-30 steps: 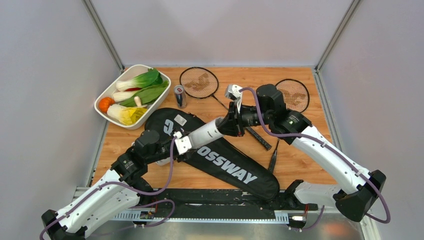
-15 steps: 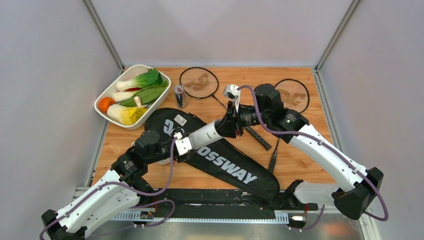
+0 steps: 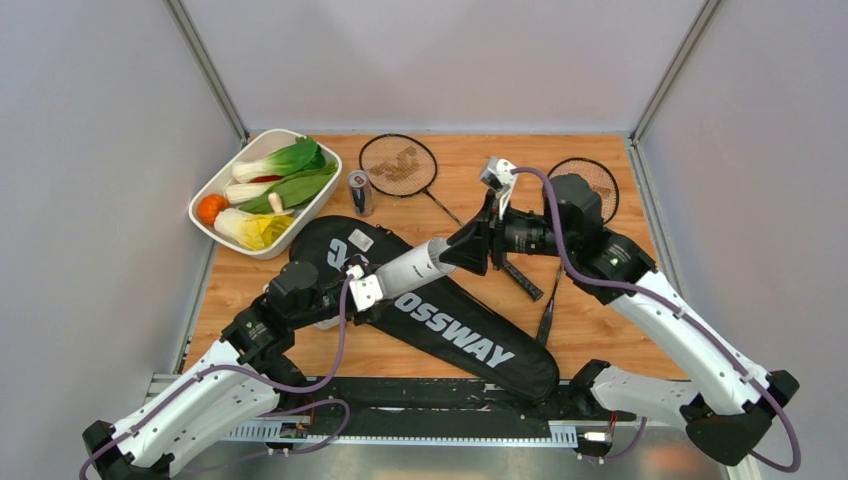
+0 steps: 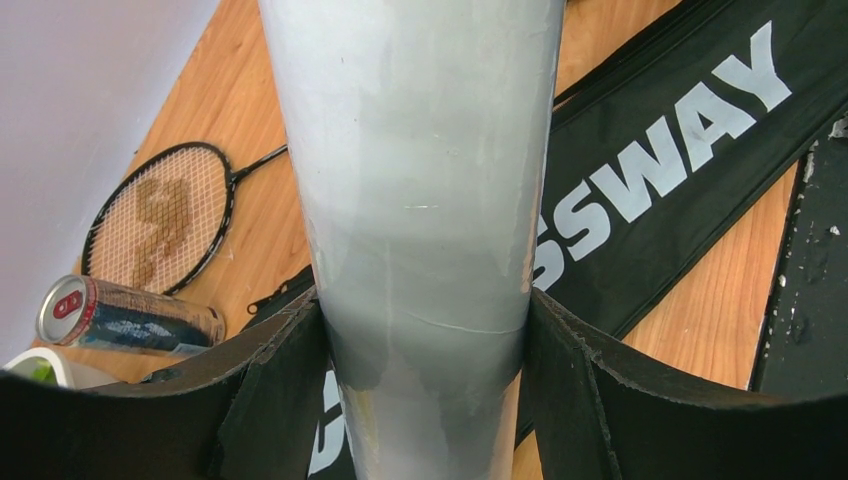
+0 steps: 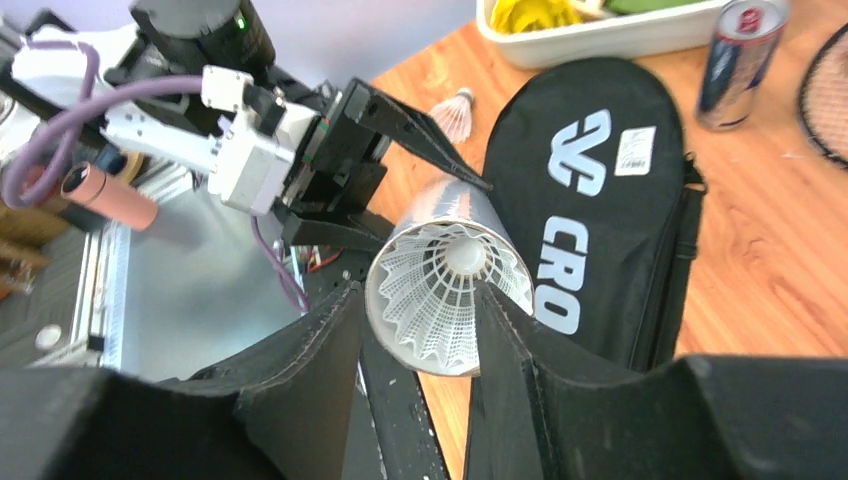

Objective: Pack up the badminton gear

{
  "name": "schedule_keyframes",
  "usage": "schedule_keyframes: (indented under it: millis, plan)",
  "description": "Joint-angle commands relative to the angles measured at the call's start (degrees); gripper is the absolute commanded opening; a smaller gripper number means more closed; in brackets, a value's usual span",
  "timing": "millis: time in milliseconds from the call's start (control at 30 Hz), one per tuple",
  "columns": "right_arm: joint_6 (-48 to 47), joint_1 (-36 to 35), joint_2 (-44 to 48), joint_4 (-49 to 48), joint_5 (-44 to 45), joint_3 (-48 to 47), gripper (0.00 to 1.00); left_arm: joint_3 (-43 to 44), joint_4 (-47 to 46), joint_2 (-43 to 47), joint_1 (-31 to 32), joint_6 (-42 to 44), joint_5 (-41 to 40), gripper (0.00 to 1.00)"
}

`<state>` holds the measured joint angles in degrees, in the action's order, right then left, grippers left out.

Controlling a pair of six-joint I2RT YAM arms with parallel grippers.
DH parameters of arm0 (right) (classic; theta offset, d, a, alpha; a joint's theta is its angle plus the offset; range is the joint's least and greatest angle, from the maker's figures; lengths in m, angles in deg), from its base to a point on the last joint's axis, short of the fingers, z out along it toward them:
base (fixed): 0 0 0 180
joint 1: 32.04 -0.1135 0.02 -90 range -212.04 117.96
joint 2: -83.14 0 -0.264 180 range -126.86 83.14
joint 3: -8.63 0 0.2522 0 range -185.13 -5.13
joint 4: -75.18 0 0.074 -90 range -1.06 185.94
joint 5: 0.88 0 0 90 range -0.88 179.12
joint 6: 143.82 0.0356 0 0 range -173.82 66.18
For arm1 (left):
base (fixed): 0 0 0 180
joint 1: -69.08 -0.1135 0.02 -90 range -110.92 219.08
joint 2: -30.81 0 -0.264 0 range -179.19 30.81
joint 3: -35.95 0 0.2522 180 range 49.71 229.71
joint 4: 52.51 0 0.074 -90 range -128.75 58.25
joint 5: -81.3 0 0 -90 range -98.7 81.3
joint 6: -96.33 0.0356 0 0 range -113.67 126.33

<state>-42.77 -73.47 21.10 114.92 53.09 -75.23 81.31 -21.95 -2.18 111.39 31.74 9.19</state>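
- Above the black racket bag, the white tube is held slanted by the left gripper, whose fingers are closed around its lower part.
- At the tube's upper mouth, past the far right side of the bag, a shuttlecock is seen seated with its feathers outward.
- Compared with one second ago, the right gripper is drawn back a little from the tube. Its fingers, narrow before, are now parted to a middle width on either side of the mouth, and the shuttlecock seems no longer pinched.
- From this it is judged that one shuttlecock is delivered into the tube. Whether it must be pushed deeper cannot be told.
- A second shuttlecock is seen on the wood just beside the bag's wide end, so more loading is probably required. A third is not found in any view.
- Both rackets are still outside the bag: one beyond it, the other to its far right, partly hidden by the right arm.
- The table is of light bare wood. A drink can and a tray of vegetables are placed beyond the bag's wide end.
- The table is enclosed by plain grey walls on three sides.
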Motion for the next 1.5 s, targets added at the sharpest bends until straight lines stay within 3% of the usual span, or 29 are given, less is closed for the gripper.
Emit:
schedule_keyframes:
  millis: [0,133,300,400,567,700,1233,1467]
  plan:
    - [3.95,0.51,6.3,-0.61,11.42,-0.26,0.5,0.7,-4.43,0.65,-0.03,0.3,0.15,0.0]
    - [5.75,0.47,9.69,-3.19,32.67,2.07,0.54,1.05,-4.08,0.39,-0.03,0.26,0.01,0.0]
    - [3.7,1.4,9.51,-6.17,71.18,9.88,0.56,1.12,-3.99,0.74,-0.03,-0.13,-0.35,0.0]
    - [2.51,6.23,5.88,-6.87,82.93,13.76,0.56,1.1,-4.14,0.96,-0.03,-0.33,0.1,0.0]
    - [3.81,20.86,-1.32,-7.07,81.19,17.54,0.54,1.19,-4.23,1.17,-0.03,-0.51,0.61,0.0]
    - [4.25,26.5,-8.03,-7.08,81.47,18.14,0.51,1.1,-4.27,1.65,-0.03,-0.63,0.74,0.0]
    - [3.93,35.9,-26.16,-11.64,73.76,17.01,0.48,1.03,-4.4,2.18,-0.03,-0.88,1.01,0.01]
    - [2.62,37.77,-31.77,-12.98,75.99,16.78,0.38,0.95,-4.42,1.98,-0.05,-0.8,0.63,0.01]
